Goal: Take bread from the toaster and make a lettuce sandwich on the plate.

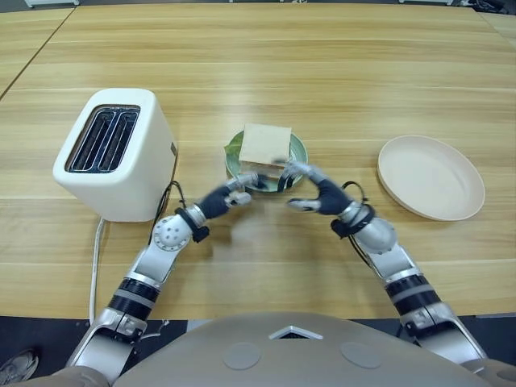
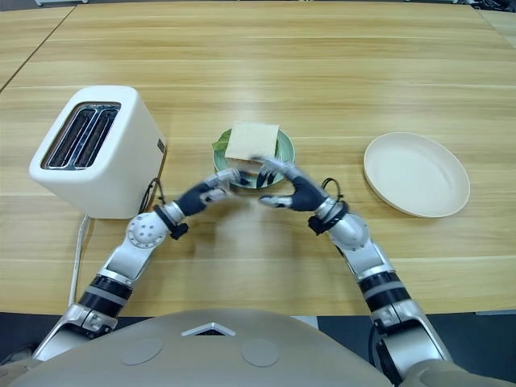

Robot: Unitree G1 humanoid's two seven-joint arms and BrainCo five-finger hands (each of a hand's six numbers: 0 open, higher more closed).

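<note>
A white toaster [image 1: 113,153] stands at the left, and both of its slots look empty. In the middle sits a small green plate [image 1: 301,150] with a square slice of bread [image 1: 264,143] lying on lettuce [image 2: 219,145] that peeks out at the plate's left side. My left hand [image 1: 230,197] is at the plate's near left rim, fingers stretched toward it and holding nothing. My right hand [image 1: 318,193] is at the near right rim, fingers spread and empty, with its fingertips by the bread's front corner.
A larger beige plate [image 1: 431,177] lies bare at the right. The toaster's cord [image 1: 97,258] runs down to the table's front edge at the left. Bare wooden table [image 1: 282,64] stretches behind the plates.
</note>
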